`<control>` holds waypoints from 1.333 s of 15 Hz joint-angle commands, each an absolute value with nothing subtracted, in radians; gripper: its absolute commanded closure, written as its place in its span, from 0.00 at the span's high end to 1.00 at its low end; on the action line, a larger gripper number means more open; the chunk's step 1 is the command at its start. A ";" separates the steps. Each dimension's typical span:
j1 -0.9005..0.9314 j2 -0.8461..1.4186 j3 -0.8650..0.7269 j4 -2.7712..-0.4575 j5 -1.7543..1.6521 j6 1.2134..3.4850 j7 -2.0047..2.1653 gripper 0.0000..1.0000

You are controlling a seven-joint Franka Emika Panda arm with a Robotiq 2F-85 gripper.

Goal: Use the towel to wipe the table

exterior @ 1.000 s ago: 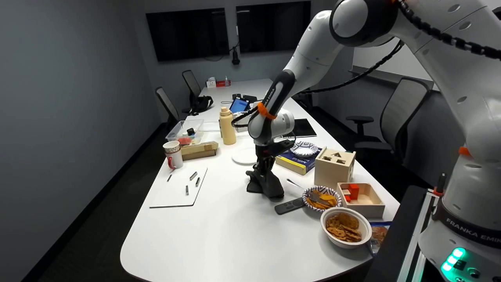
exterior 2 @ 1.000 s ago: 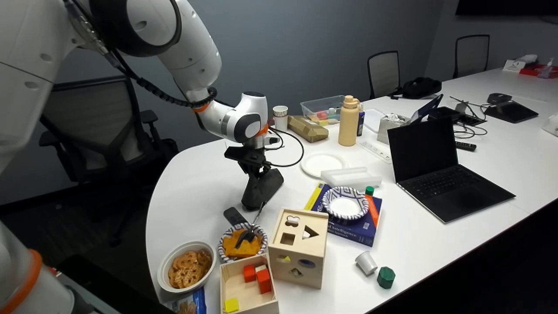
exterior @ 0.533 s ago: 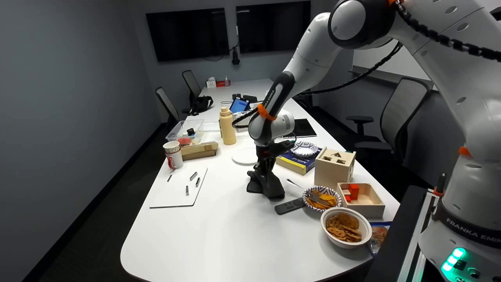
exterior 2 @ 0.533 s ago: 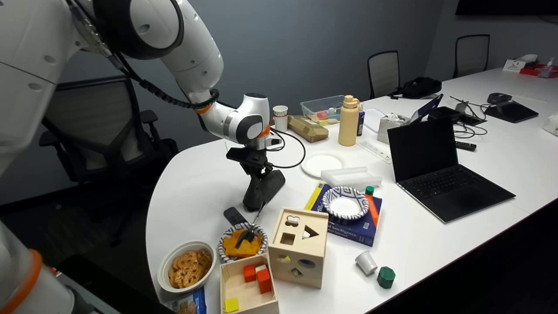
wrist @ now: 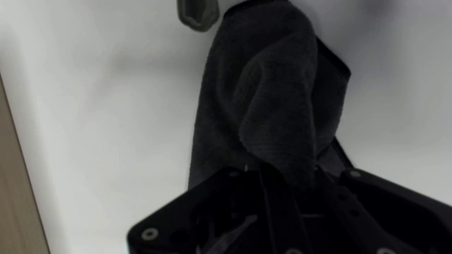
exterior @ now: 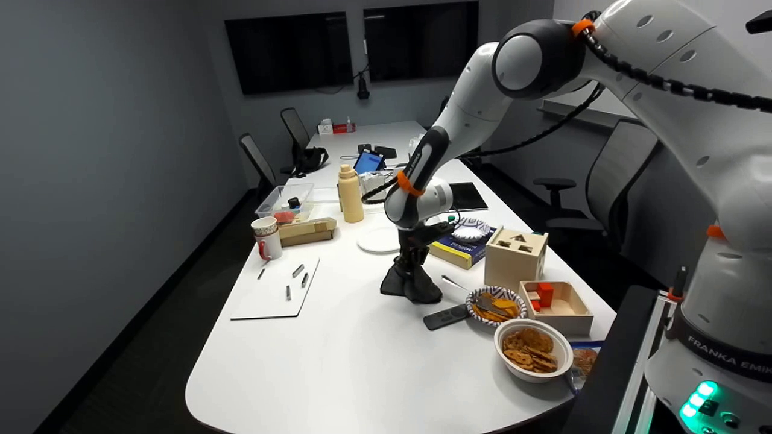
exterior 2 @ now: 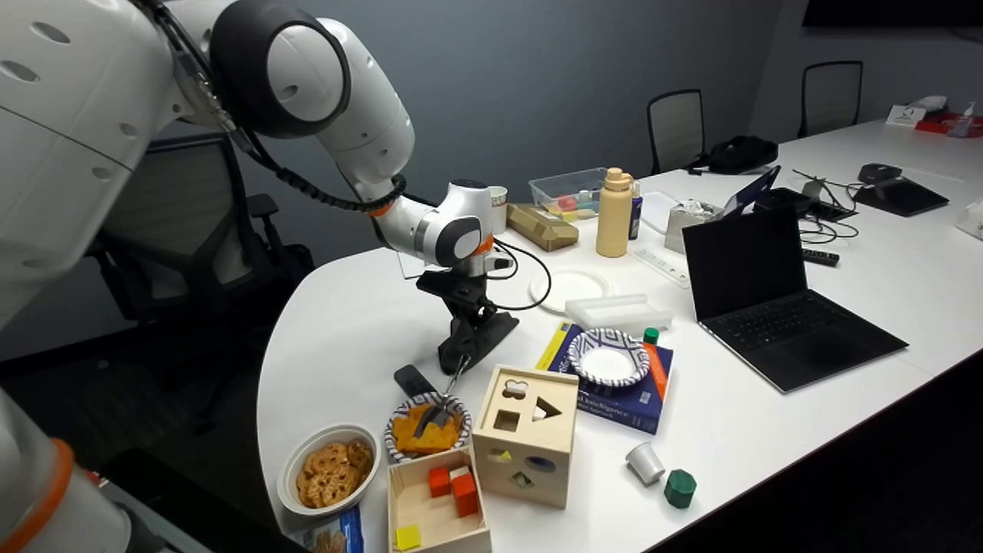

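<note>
The dark grey towel (exterior: 410, 286) is bunched on the white table (exterior: 325, 367). It also shows in an exterior view (exterior 2: 484, 342) and in the wrist view (wrist: 268, 91). My gripper (exterior: 412, 254) points down, shut on the towel's upper folds, as the wrist view (wrist: 286, 173) also shows. The towel hangs from the fingers, and its lower edges spread on the tabletop. The fingertips are very dark and partly hidden by the cloth.
Near the towel lie a black remote (exterior: 446, 317), a patterned bowl of orange food with a fork (exterior 2: 428, 430), and a wooden shape box (exterior 2: 526, 438). A book (exterior: 449, 250), a white plate (exterior: 377, 240) and a whiteboard sheet (exterior: 271, 301) lie around. A bowl of pretzels (exterior: 534, 371) stands near the edge.
My gripper has moved lower, and slightly to the right in one exterior view. The towel has sagged and spread wider on the table. The other objects have not moved.
</note>
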State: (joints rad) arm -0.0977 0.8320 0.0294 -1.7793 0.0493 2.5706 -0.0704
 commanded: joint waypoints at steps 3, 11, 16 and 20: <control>-0.092 0.897 -0.025 -1.695 0.069 2.603 0.032 0.02; -0.083 0.924 -0.097 -1.669 0.077 2.548 0.182 0.02; -0.126 0.952 -0.018 -1.596 0.084 2.365 0.067 0.02; -0.119 1.010 0.026 -1.490 0.076 2.271 -0.024 0.02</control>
State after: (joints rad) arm -0.1155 0.9340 -0.0056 -1.5996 0.0628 2.3361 0.0373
